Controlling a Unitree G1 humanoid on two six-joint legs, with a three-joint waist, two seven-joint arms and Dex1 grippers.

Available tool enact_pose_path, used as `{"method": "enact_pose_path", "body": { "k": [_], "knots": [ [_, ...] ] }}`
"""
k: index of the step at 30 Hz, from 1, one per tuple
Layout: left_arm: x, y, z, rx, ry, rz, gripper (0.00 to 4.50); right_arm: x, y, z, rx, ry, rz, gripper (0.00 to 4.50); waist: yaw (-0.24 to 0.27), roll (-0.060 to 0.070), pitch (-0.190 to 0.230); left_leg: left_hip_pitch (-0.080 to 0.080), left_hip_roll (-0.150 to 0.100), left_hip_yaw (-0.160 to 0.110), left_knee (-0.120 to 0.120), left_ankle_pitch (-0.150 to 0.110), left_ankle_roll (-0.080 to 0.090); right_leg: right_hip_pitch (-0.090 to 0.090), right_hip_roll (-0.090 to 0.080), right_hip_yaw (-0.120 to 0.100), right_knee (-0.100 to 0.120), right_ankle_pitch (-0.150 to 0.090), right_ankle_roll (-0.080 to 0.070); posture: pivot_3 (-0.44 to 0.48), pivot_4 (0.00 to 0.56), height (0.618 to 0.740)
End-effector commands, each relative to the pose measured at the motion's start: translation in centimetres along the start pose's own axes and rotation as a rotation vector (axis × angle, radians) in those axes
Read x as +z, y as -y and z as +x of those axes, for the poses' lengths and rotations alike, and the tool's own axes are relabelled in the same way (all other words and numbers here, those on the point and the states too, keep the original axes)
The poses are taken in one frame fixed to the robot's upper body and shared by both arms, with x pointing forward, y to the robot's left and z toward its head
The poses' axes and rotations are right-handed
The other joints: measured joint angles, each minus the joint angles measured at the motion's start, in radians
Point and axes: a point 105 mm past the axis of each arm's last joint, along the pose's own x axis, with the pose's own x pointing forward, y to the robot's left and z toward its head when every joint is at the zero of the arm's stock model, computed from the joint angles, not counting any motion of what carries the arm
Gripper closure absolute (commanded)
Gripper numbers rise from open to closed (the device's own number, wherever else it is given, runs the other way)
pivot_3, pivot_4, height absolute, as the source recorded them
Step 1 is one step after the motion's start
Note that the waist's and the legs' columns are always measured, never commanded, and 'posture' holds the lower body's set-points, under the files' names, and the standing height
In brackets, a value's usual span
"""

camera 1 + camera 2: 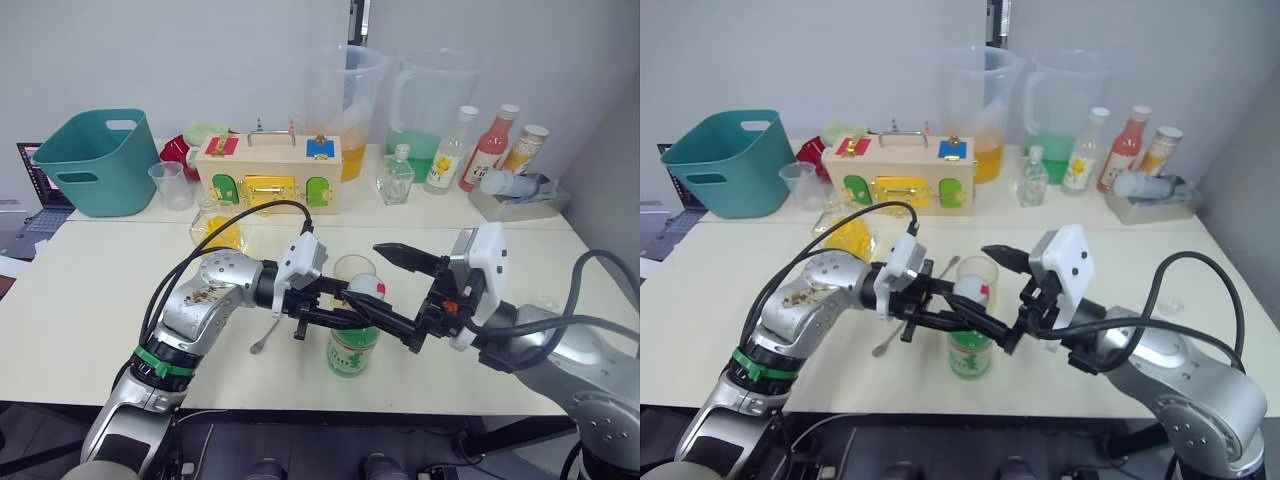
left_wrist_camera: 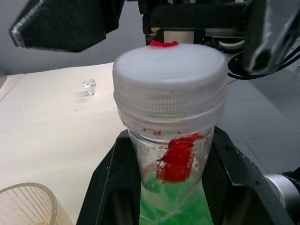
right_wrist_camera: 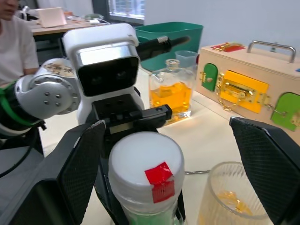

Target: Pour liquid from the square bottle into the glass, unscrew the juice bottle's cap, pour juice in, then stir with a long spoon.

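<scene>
The juice bottle (image 1: 352, 348) stands near the table's front edge, pale green juice inside, its white cap (image 1: 366, 287) on and marked with red tape. My left gripper (image 1: 345, 312) is shut on its neck, just below the cap. My right gripper (image 1: 378, 285) is open, its fingers (image 3: 75, 173) straddling the cap without touching it. Just behind stands the glass (image 1: 353, 267), a little yellow liquid at its bottom. The square bottle (image 1: 218, 228) with yellow-orange liquid stands further back on the left. The long spoon (image 1: 266, 337) lies under my left arm.
A small clear stopper (image 1: 545, 300) lies on the table to the right. Along the back are a teal bin (image 1: 100, 160), a plastic cup (image 1: 172, 183), a wooden latch box (image 1: 268, 172), two large pitchers (image 1: 345, 100), a small square bottle (image 1: 396, 175) and several other bottles (image 1: 490, 145). A person (image 3: 14, 42) sits beyond.
</scene>
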Motion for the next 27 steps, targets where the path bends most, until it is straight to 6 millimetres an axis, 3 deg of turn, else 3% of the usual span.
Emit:
{"method": "enact_pose_path", "body": {
  "k": [1,6,11,14,22,27],
  "knots": [
    [-0.2,-0.3,0.2,0.015,-0.022,0.009,3.3,0.3,-0.6,-0.1,0.007,0.0,-0.021,1.13,0.0,0.0,0.0,0.0,0.0,0.0,0.0,0.0,0.0,0.0,0.0,0.0,0.0,0.0,0.0,0.0,0.15,0.74],
    [-0.1,-0.5,0.1,0.026,-0.025,0.015,3.3,-0.4,-0.9,-0.1,0.055,-0.05,-0.003,2.78,0.002,0.0,0.0,0.001,0.0,0.0,0.0,0.0,0.0,0.001,0.0,0.0,-0.001,0.0,0.0,0.0,0.15,0.74],
    [-0.1,-0.4,0.0,0.056,-0.025,0.014,3.3,-0.7,-0.9,-0.1,0.126,-0.078,-0.001,2.84,0.002,0.0,0.0,0.001,0.0,0.0,0.0,0.0,0.0,0.002,0.0,0.0,-0.001,0.0,0.0,0.0,0.15,0.74],
    [-0.1,-0.2,-0.2,0.068,-0.024,0.009,3.3,-1.6,-1.3,-0.2,0.323,-0.173,-0.043,2.84,0.001,0.0,0.0,0.002,0.0,0.001,0.0,0.0,0.0,0.002,0.0,0.0,-0.001,0.0,0.0,0.0,0.15,0.74],
    [0.2,0.2,-0.1,0.077,-0.028,0.02,3.3,-0.9,1.6,0.6,0.71,-0.188,-0.101,2.84,0.001,0.0,-0.001,0.002,0.001,0.001,0.0,0.0,0.0,0.003,0.0,0.0,-0.003,0.0,0.0,0.0,0.15,0.74],
    [0.2,0.3,-0.2,0.089,-0.035,0.022,3.31,-0.7,2.0,1.2,0.824,-0.21,-0.154,2.84,0.003,0.0,0.0,0.002,0.001,0.001,0.0,0.0,0.0,0.003,0.0,0.0,-0.003,0.0,0.0,0.0,0.15,0.74]
  ]
}}
